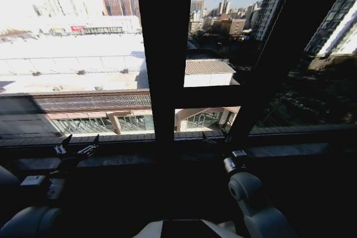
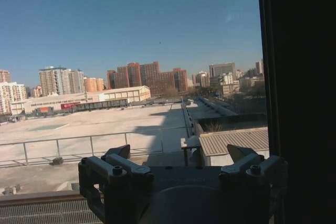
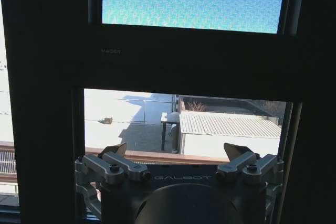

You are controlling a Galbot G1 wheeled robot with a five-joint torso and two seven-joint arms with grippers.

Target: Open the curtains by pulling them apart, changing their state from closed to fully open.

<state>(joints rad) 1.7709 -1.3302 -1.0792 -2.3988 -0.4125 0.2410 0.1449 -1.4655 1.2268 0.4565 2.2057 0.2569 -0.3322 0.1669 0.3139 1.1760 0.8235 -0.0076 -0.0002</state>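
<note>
i see my left gripper (image 1: 78,147) at lower left and right gripper (image 3: 178,153) near centre, both spread wide, before the dark metal window frame (image 1: 164,54).

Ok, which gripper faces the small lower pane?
The right gripper, open, squarely before the small lower pane under the dark crossbar; the left gripper, also open, faces the wide pane.

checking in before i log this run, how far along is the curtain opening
It looks done or nearly so. The window is uncovered, with rooftops and the dark frame bars in plain sight and no sheer fabric across the glass. Nothing is in hand: the left end effector and right end effector sit low near the sill, both open and empty. How far aside the panels are bunched cannot be told.
</note>
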